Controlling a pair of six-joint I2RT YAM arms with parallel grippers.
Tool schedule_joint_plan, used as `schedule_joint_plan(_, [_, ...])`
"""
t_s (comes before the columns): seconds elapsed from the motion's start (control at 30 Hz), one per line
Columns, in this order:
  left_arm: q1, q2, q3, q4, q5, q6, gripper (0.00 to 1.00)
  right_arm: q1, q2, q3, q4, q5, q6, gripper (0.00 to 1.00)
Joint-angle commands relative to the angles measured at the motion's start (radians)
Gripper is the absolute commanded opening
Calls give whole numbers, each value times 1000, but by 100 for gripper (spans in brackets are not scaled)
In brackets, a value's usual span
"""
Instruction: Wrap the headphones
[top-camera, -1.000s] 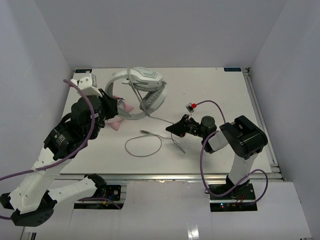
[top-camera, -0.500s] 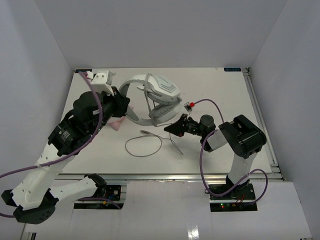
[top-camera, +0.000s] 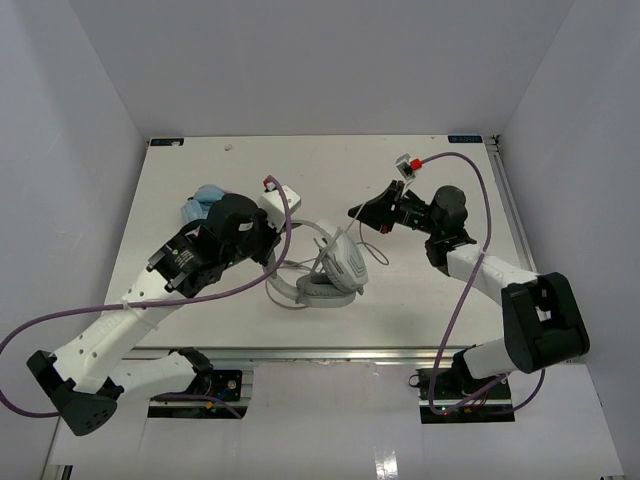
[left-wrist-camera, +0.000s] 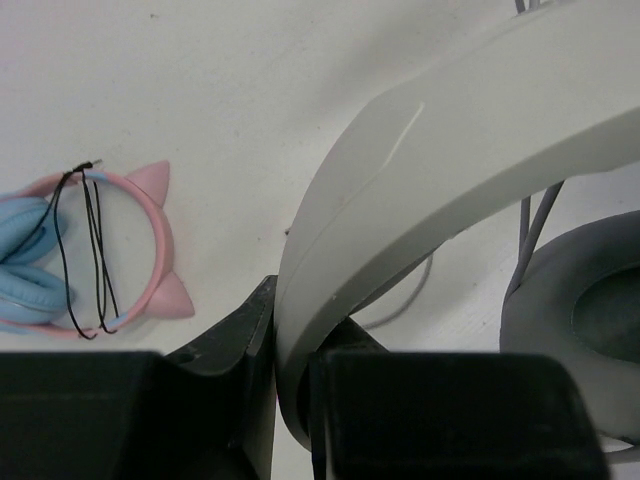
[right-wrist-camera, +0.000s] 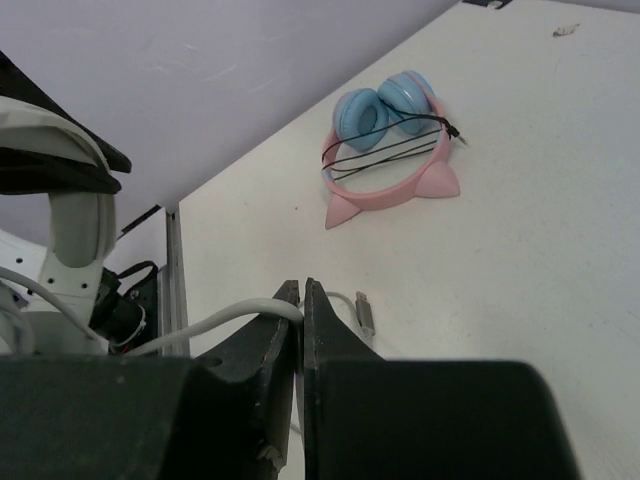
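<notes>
White-and-grey headphones (top-camera: 330, 268) at the front-centre of the worktop (top-camera: 180, 170), the headband clamped in the left hand (left-wrist-camera: 290, 345), a grip plain only in the left wrist view. The right hand (right-wrist-camera: 302, 300) pinches their cable (right-wrist-camera: 225, 322). Its wrist view shows the whole pink cat-ear headset (right-wrist-camera: 390, 150), which is mostly hidden from overhead.

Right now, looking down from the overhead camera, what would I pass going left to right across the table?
blue-and-pink cat-ear headphones → white-and-grey headphones → small white camera with a red tag on the right arm's wrist → right arm's black elbow block
</notes>
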Motion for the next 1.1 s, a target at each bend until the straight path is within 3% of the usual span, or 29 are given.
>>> schedule_joint_plan(0.0, [-45,10,-61,-1,-19,191,0,-32,-119,129,-469,91,-179,8])
schedule_joint_plan(0.1, [-66,49,-99,57,-170,234,0,-27,-168,176,-579,62,-182,8])
schedule_joint_plan(0.3, [-74,102,-132,202,-238,308,0,-1,-226,266,-725,3,-229,8])
schedule_joint_plan(0.5, [-73,143,-220,415,-416,407,0,7,-242,267,-670,-125,-173,8])
schedule_joint_plan(0.67, [-55,180,-187,453,-541,384,0,44,-274,237,-616,-178,-138,8])
schedule_joint_plan(0.9, [-50,213,-168,495,-659,371,0,145,-312,230,-659,-131,-145,8])
schedule_joint_plan(1.07, [-42,233,-136,492,-712,279,0,251,-309,181,-538,-118,-93,9])
